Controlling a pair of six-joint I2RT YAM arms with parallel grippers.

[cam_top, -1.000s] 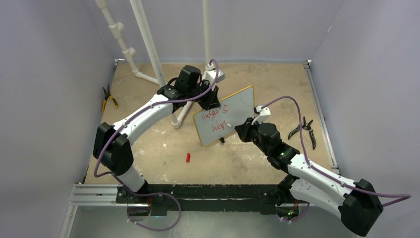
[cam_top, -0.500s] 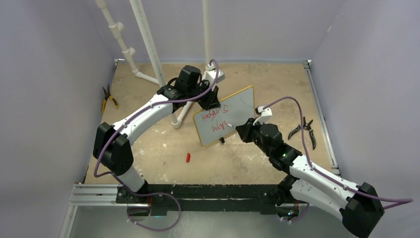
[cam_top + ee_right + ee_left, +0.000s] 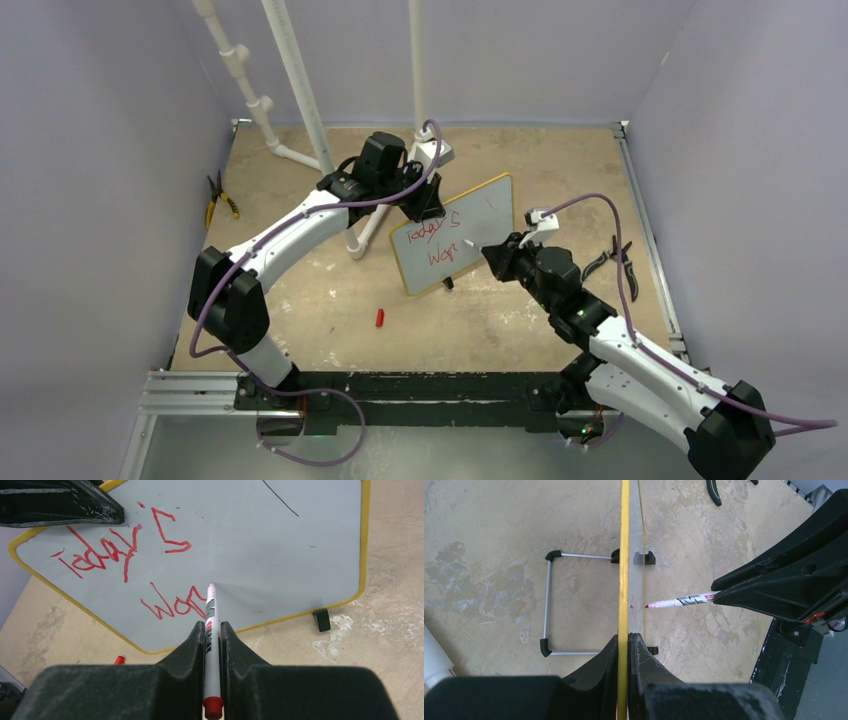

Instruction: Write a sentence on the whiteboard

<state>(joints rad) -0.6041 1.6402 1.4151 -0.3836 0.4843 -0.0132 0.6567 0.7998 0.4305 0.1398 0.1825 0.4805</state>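
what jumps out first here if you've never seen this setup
The yellow-framed whiteboard stands mid-table, tilted, with red writing in two lines. The right gripper is shut on a marker whose tip is at the end of the lower line, while the left gripper pinches the board at an upper corner.

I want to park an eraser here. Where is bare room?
Bare: the far right corner behind the whiteboard and black pliers, and the near strip beside the red cap. Crowded: around it, between left gripper and right gripper.
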